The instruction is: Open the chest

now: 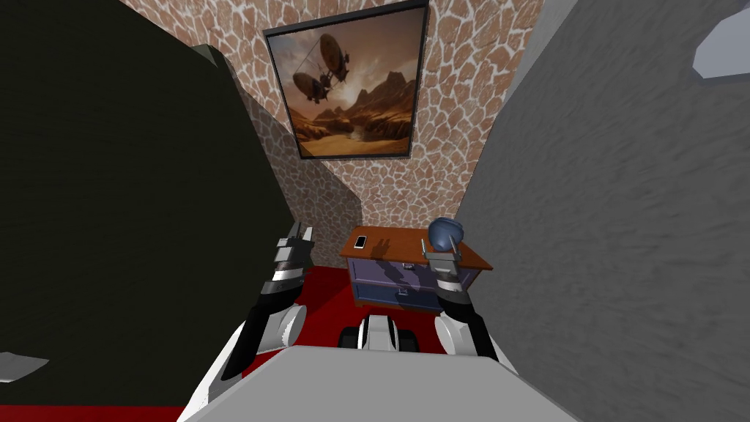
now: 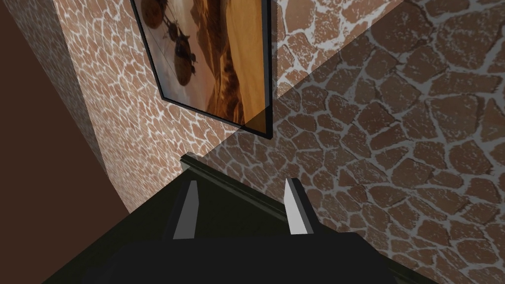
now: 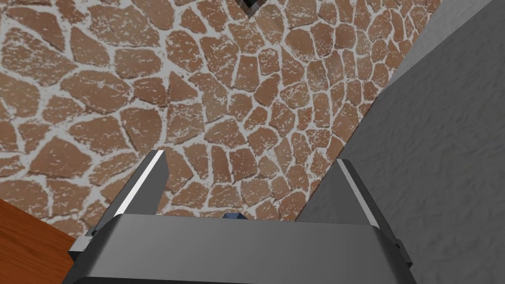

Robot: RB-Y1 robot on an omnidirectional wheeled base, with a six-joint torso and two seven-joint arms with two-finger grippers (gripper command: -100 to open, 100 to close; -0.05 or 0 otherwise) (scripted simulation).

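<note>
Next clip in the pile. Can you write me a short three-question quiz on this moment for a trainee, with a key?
1. True or false: the right gripper is shut on part of the chest.
2. Multiple choice: the phone lies on the chest's wooden top toward A) the robot's left, B) the middle, C) the robot's right.
3. Fill in: in the head view, the blue round object on the chest's top shows right above the ___ gripper.
Key: 1 false, its fingers stand open with nothing between them; 2 A; 3 right.
</note>
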